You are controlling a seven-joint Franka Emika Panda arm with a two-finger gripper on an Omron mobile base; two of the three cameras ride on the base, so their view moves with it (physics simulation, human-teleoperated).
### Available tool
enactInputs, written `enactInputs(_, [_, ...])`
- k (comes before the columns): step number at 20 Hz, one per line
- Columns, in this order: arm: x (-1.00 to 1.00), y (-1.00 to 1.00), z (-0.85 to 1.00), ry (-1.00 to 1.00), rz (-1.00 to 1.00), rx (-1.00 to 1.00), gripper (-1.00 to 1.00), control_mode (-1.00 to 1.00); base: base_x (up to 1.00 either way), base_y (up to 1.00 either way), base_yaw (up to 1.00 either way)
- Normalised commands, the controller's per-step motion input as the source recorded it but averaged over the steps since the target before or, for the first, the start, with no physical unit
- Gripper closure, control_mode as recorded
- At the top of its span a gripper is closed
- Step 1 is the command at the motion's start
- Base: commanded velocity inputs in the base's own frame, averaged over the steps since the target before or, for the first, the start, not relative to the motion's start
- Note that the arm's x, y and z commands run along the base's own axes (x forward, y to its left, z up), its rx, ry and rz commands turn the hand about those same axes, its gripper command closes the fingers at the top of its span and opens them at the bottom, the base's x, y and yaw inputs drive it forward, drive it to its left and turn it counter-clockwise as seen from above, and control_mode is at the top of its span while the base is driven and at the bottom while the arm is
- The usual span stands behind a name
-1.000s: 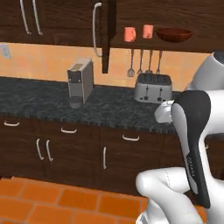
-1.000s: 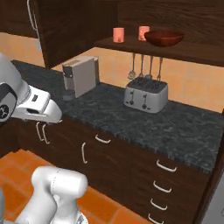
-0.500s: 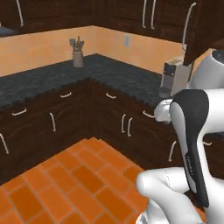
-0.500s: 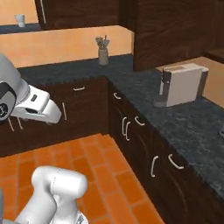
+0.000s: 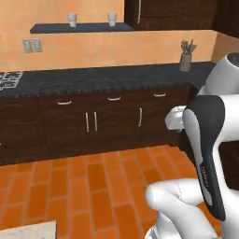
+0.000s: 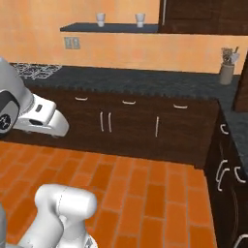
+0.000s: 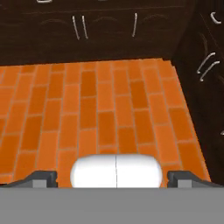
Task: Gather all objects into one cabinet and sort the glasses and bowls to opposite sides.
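My gripper point(image 7: 113, 178) hangs over the orange tiled floor point(image 7: 109, 100) and is open: its two dark fingertips point(image 7: 43, 177) stand far apart with nothing between them. In the right base view my white hand point(image 6: 46, 121) sits low at the left, well away from any counter. The salmon-orange mugs and the reddish-brown bowl are out of view; of the cabinet with the long curved handle only the door's edge shows. Two small white cups point(image 5: 72, 18) point(image 5: 112, 18) stand on a dark wall shelf point(image 5: 79, 28); I cannot tell if they have handles.
A dark speckled counter point(image 5: 107, 74) runs along the far wall over dark lower cabinets point(image 5: 93, 121). A utensil holder point(image 5: 186, 58) stands at its right end, a stove point(image 5: 7, 77) at its left. More cabinets point(image 6: 232, 164) line the right side.
The whole picture has swung: the base has turned left, so the toaster, mugs and bowl have left the views, and the open cabinet almost has. The arm keeps its pose.
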Motion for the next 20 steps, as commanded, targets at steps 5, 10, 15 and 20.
enactInputs(5, [0.0,0.0,0.0,0.0,0.0,0.0,-1.0,1.0,0.04,0.0,0.73])
enactInputs(10, [0.0,0.0,0.0,0.0,0.0,0.0,-1.0,1.0,0.04,0.0,0.71])
enactInputs(15, [0.0,0.0,0.0,0.0,0.0,0.0,-1.0,1.0,0.07,-0.01,0.84])
enactInputs(20, [0.0,0.0,0.0,0.0,0.0,0.0,-1.0,1.0,0.02,-0.04,0.68])
